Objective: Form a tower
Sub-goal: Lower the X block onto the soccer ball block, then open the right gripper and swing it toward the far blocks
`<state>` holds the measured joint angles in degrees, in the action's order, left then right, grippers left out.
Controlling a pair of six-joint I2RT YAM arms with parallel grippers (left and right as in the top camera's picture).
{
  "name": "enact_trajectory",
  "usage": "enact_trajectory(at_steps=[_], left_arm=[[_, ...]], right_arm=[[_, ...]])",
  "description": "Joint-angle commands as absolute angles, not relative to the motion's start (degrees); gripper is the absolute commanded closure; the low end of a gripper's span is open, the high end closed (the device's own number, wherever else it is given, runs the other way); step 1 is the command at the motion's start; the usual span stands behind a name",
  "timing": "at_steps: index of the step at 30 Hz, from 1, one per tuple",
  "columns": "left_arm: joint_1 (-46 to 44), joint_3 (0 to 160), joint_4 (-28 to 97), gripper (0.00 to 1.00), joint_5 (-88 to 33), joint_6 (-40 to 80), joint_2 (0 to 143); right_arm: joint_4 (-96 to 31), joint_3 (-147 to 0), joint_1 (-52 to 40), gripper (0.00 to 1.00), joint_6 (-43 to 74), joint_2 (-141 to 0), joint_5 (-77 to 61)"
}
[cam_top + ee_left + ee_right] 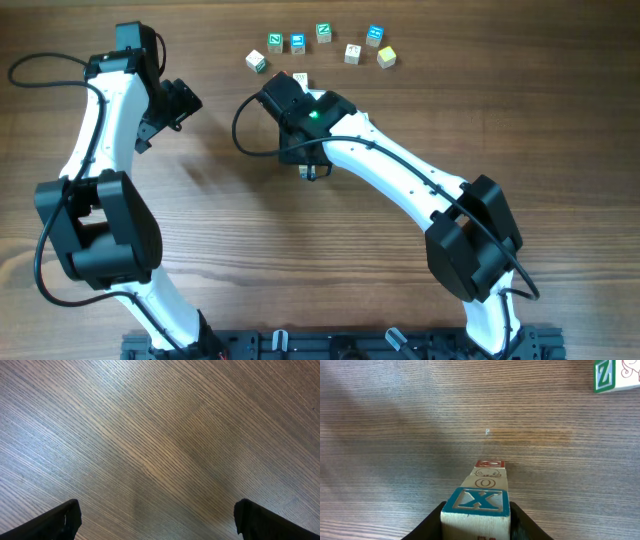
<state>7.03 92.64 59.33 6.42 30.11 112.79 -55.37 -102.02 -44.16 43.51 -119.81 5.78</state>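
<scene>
In the right wrist view the tower (pixel 482 492) runs away from the camera as one line of cubes. Nearest is a blue-trimmed X cube (pixel 477 505), behind it a pale O cube (pixel 485 481), then a red-marked cube (pixel 490 464). My right gripper (pixel 476 522) is shut on the X cube, one black jaw against each side. From overhead the right gripper (pixel 312 168) covers the tower. My left gripper (pixel 180 100) hangs open over bare wood at the left; its fingertips (pixel 62 520) stand far apart with nothing between them.
Several loose letter cubes (pixel 324 32) lie in a row at the table's far edge, and one more (pixel 300 78) sits just behind the right wrist. A green Z cube (pixel 605 377) shows at the top right of the right wrist view.
</scene>
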Motion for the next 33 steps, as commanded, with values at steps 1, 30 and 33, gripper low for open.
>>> enact_trajectory(at_steps=[1,30,33], left_arm=[[7.1,93.5,59.3,0.00,7.2,30.1,111.1],[7.1,93.5,59.3,0.00,7.2,30.1,111.1],[7.1,93.5,59.3,0.00,7.2,30.1,111.1]], right_arm=[[-55.4,-102.0,-44.2,0.63,43.5,-120.6,5.3],[-59.7,-112.6,-43.7,0.02,30.2,-116.2,5.3],[-59.4,-112.6,-43.3,0.12,28.5,-113.7,6.3]])
